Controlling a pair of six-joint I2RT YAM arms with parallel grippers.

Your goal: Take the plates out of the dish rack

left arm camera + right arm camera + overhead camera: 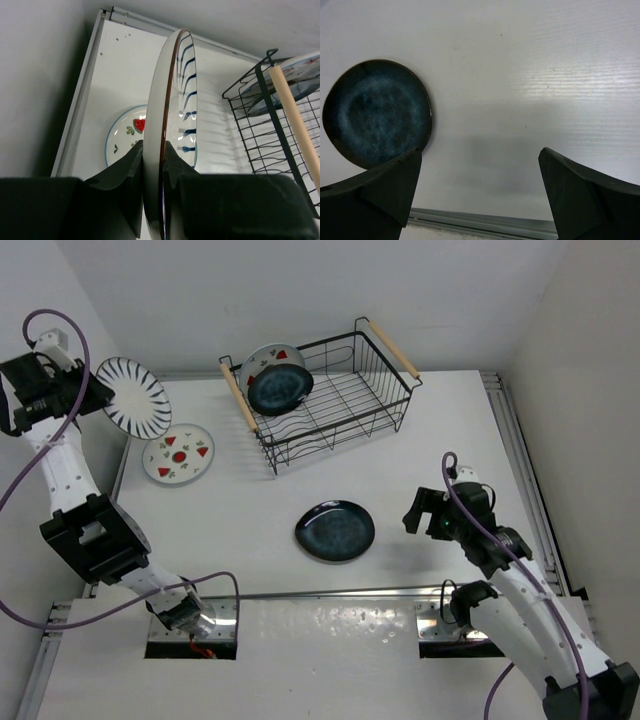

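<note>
At the upper left of the top view, the left gripper (100, 396) is clamped on the rim of the striped plate (135, 397). It holds the plate up off the table (450, 440), tilted on edge. The left wrist view shows this plate edge-on, rising from between the two dark fingers (127, 170), which pinch its rim from either side. Just below it in the top view, a fruit-patterned plate (178, 454) lies flat on the table, apart from the gripper. The dish rack (340, 425) stands at upper centre of the top view, to the right of the held plate. Two plates lean at its left end, beside the wooden handle (240, 395): another fruit plate (275, 358) behind and a dark blue rack plate (280, 388) in front of it. The rest of the rack holds no plates. A dark blue plate (335, 530) lies flat on the table at lower centre of that view. The right gripper (428, 508) is just to its right with its jaws spread wide and nothing between them. In the right wrist view this plate (375, 120) sits at the left of the frame. It is partly hidden behind the left-hand finger (380, 190), and whether the two touch cannot be told.
</note>
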